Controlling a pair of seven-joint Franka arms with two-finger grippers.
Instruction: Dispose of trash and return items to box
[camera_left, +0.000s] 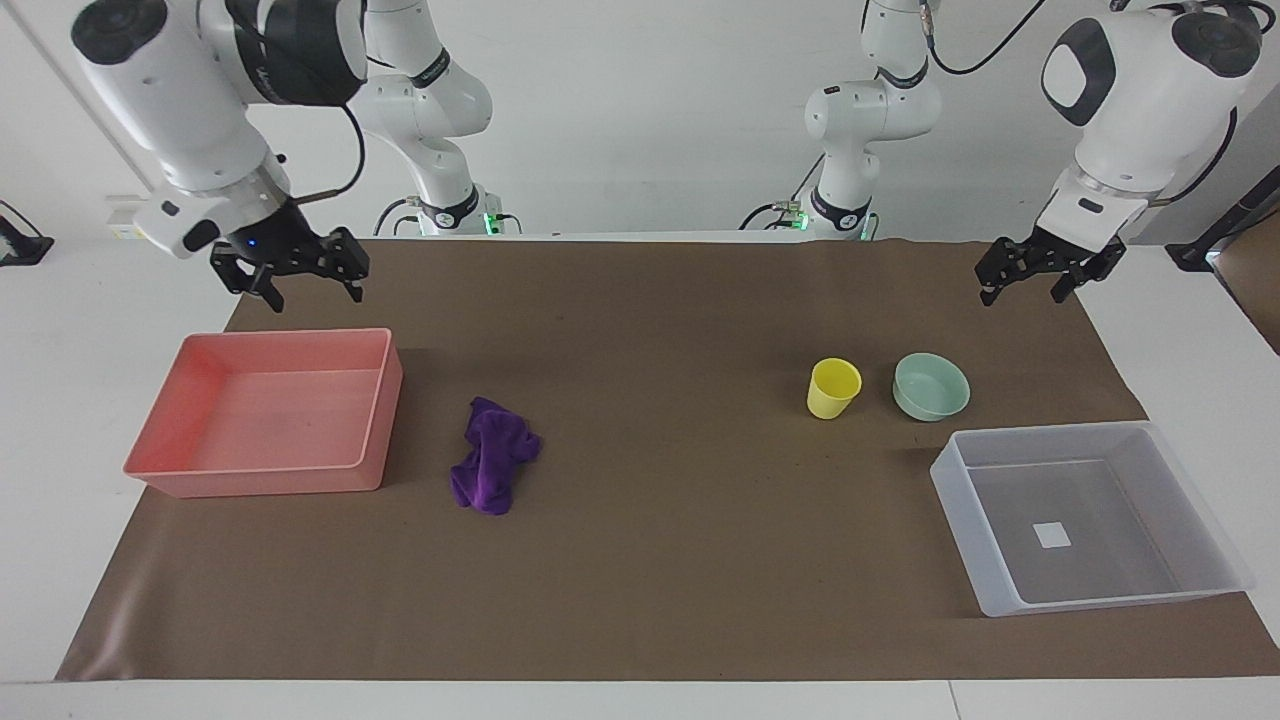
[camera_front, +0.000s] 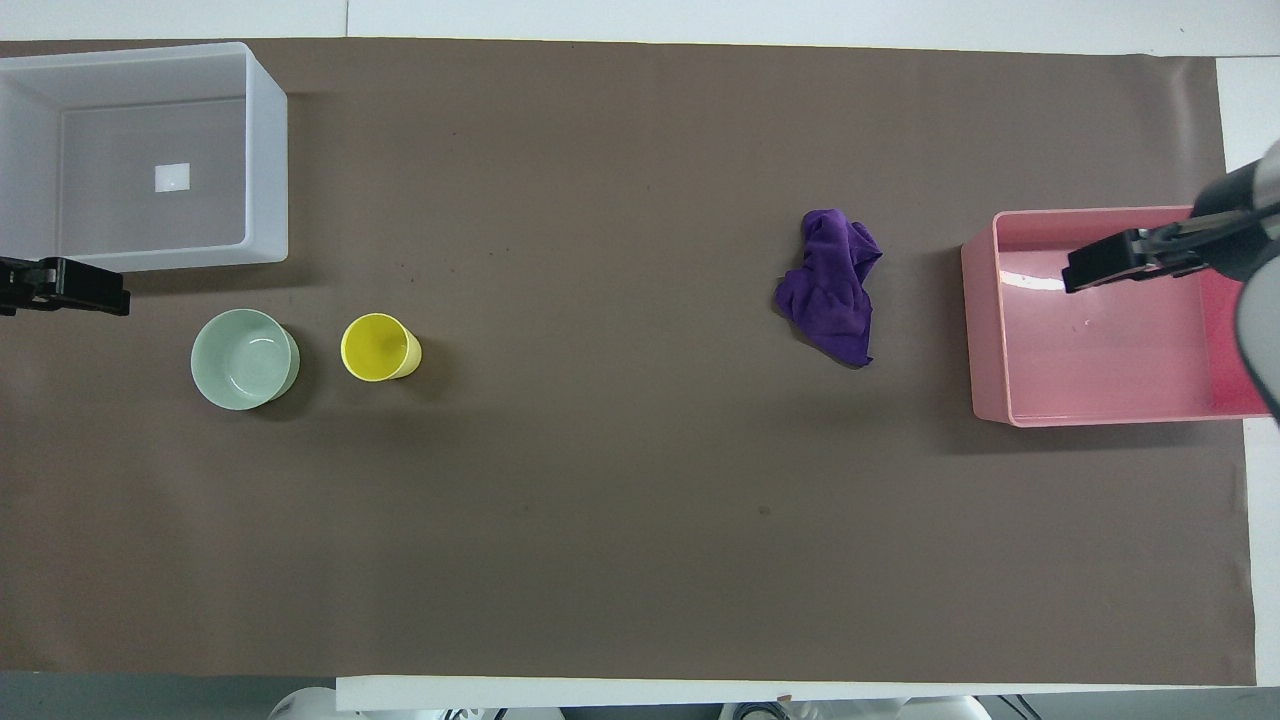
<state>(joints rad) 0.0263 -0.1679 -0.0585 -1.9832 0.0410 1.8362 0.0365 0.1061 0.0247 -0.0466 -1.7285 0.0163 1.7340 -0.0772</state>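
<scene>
The purple rag lies crumpled on the brown mat beside the pink tray; it also shows in the overhead view. The yellow cup and the mint-green bowl stand upright side by side, nearer to the robots than the translucent box, which holds only its white sticker. My right gripper is open and empty, up in the air over the pink tray. My left gripper is open and empty, raised over the mat's left-arm end near the bowl.
The pink tray sits at the right arm's end of the table with nothing in it. The brown mat covers most of the table. The bases of my two arms stand at the robots' end of the table.
</scene>
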